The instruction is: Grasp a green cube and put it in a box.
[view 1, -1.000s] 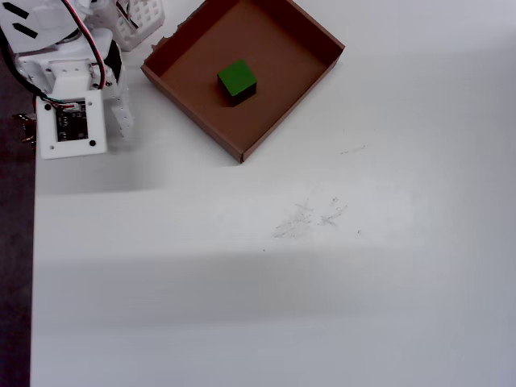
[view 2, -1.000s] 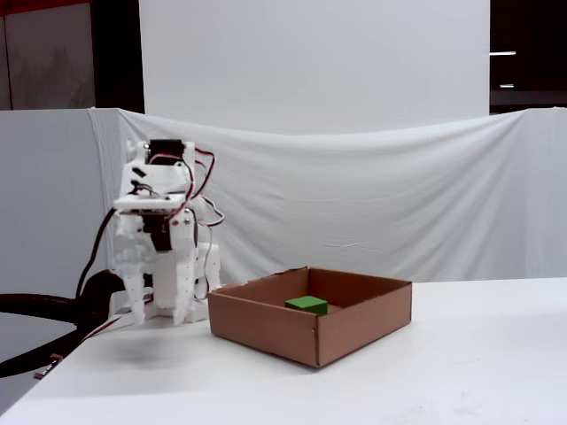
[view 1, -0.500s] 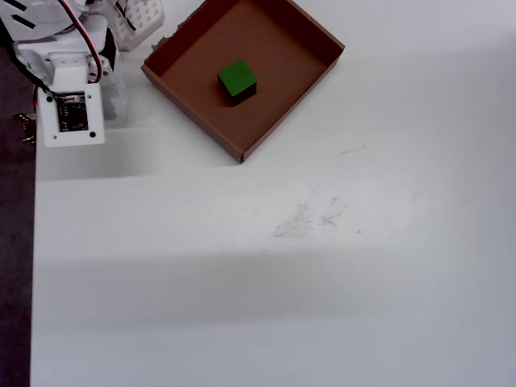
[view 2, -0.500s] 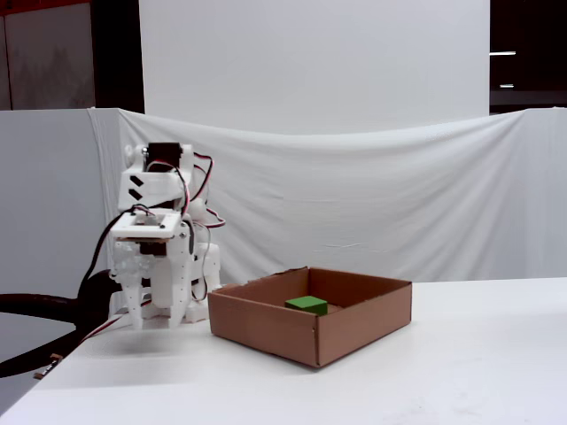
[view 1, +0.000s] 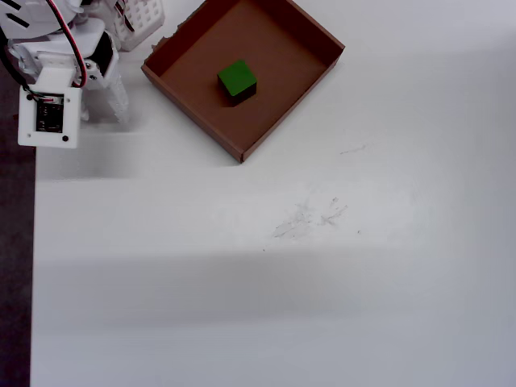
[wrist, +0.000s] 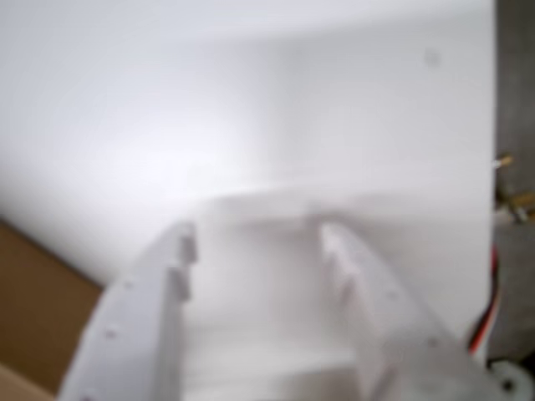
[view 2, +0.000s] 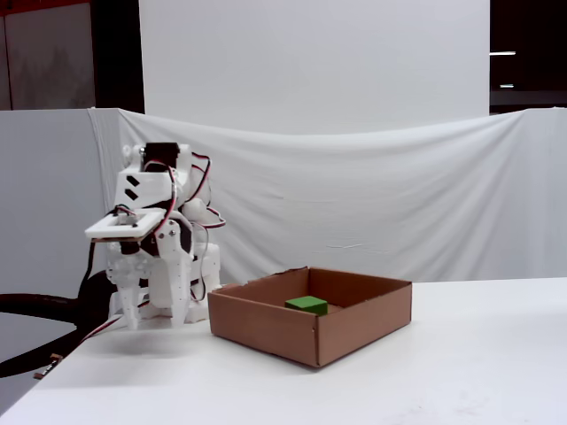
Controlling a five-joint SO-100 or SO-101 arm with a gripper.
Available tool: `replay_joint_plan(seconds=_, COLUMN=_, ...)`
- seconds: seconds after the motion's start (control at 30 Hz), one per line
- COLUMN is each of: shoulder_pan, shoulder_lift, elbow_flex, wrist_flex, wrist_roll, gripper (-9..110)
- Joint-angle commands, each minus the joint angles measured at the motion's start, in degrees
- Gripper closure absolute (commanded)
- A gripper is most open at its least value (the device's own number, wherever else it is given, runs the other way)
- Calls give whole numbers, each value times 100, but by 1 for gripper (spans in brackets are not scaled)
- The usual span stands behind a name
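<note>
One cube: the green cube (view 1: 238,79) sits flat on the floor of the box (view 1: 318,74), near the middle and clear of all four walls; the fixed view shows it low behind the front wall (view 2: 306,305).
Task standing: judged from how things lie, the placing looks done, and what remains is parking the arm.
Step in hand: the arm (view 2: 146,232) is folded beside its base at the bench (view 1: 322,266) edge, left of the box in the overhead view, with the fingers pointing down at bare bench.
Doing it well: the fold should be made slowly, with the fingers kept on the side away from the box so that nothing clips the near corner of the cardboard or the white perforated part of the arm's own base next to it; the red wires (view 2: 197,177) should hang slack and not snag on the joints.
Fingers: the gripper (wrist: 251,242) shows its two fingers (wrist: 167,276) spread moderately apart in the wrist view, with empty white bench visible in the gap.
Hold: nothing lies between them, and no contact with cube or box is visible.
Contact with bench: the tips hang close to the surface; whether they touch cannot be told.
Box in wrist view: a brown sliver of the box (wrist: 33,309) sits at the lower left, apart from the fingers.
</note>
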State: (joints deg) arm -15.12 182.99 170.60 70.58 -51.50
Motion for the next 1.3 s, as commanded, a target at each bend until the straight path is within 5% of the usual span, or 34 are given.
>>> replay_joint_plan(seconds=0.0, shoulder_pan=466, shoulder_lift=-70, elbow_flex=-26, wrist_flex=-35, wrist_roll=9, gripper=81)
replay_joint_plan(seconds=1.27, shoulder_pan=633, shoulder_lift=-70, elbow_flex=-26, wrist_flex=-26, wrist_roll=9, gripper=80)
